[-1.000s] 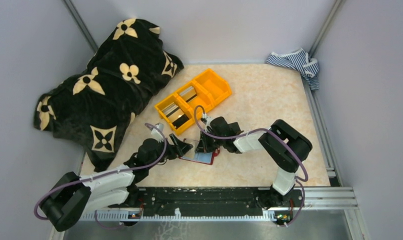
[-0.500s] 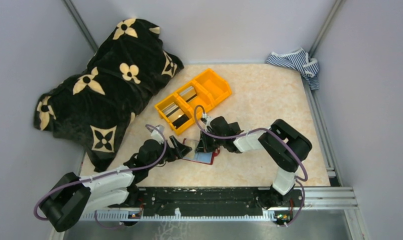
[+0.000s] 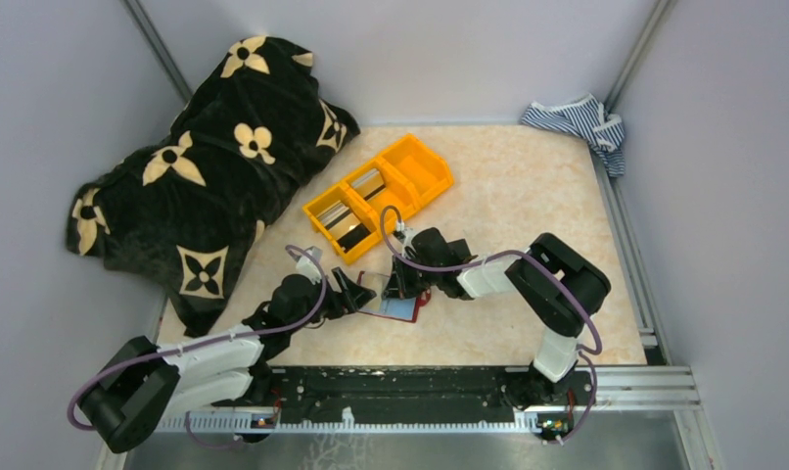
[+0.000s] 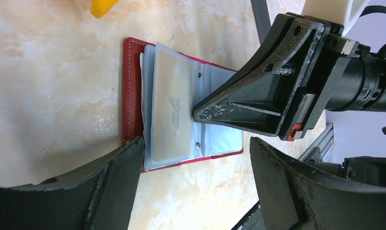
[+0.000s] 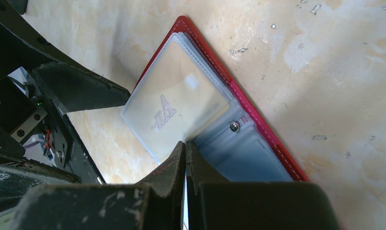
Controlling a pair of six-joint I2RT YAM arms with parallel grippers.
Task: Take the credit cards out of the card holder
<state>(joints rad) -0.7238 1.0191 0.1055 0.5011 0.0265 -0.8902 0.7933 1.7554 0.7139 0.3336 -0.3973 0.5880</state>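
So, biggest thing first: a black blanket with cream flowers (image 3: pixel 214 147) is heaped over the far-left of the marbled beige table (image 3: pixel 528 196). An orange three-compartment bin (image 3: pixel 425 168) sits diagonally just right of it, with silvery and dark cards (image 3: pixel 368 183) in two of its compartments. A striped cloth (image 3: pixel 579 119) is bunched in the far-right corner.

Both my arms meet near the middle, on the near side of the bin. The left gripper (image 4: pixel 197 143) is spread wide with nothing in it. Its fingers straddle the card holder's near-left side, and one fingertip (image 4: pixel 136 143) is right at the red edge. I can't tell if it's actually touching.

The right gripper (image 5: pixel 185 146) is closed tight, with its tip down on the light blue inner pockets just beside the little metal snap (image 5: pixel 234 126).

The card holder (image 4: pixel 132 91) lies open and flat on the table between the two grippers. A pale card (image 5: pixel 174 108) with a faint logo sits in its clear sleeve.
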